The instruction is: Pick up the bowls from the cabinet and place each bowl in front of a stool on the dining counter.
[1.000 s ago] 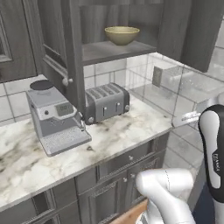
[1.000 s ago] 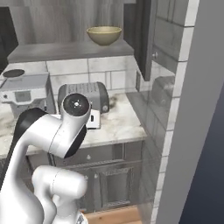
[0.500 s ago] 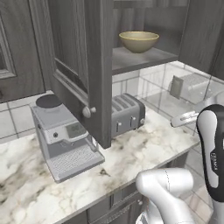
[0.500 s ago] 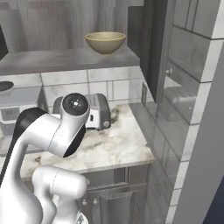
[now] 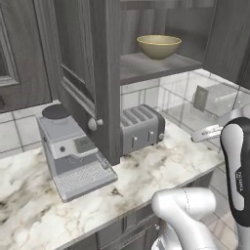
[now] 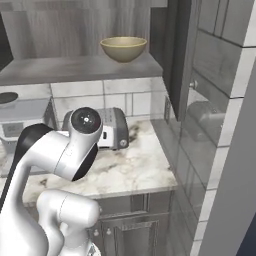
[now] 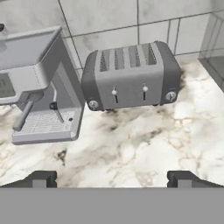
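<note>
the tan-olive bowl (image 5: pixel 158 46) sits upright on the grey inner shelf (image 5: pixel 146 67) of the cabinet (image 5: pixel 93 73), toward the shelf's right part as the left base view shows it, with the cabinet door (image 5: pixel 80 68) swung open on the left. from the right base view the same bowl (image 6: pixel 123 48) rests about midway back on the shelf, close to the dark side wall of the cabinet.

below the shelf, on the marble counter (image 5: pixel 146 171), a grey four-slot toaster (image 5: pixel 141 128) stands against the tiled backsplash (image 7: pixel 131 22). a silver espresso machine (image 5: pixel 73 156) stands just beside it on the left, its drip tray pointing out over the counter.

the tool (image 7: pixel 112 179) hangs low over the counter in front of the toaster, its two dark fingertips (image 7: pixel 41 178) spread wide apart at the bottom of the hand view with nothing but bare marble between them. it is well below the bowl and touches nothing. the white arm (image 6: pixel 55 155) bends up in the lower left of the right base view.
</note>
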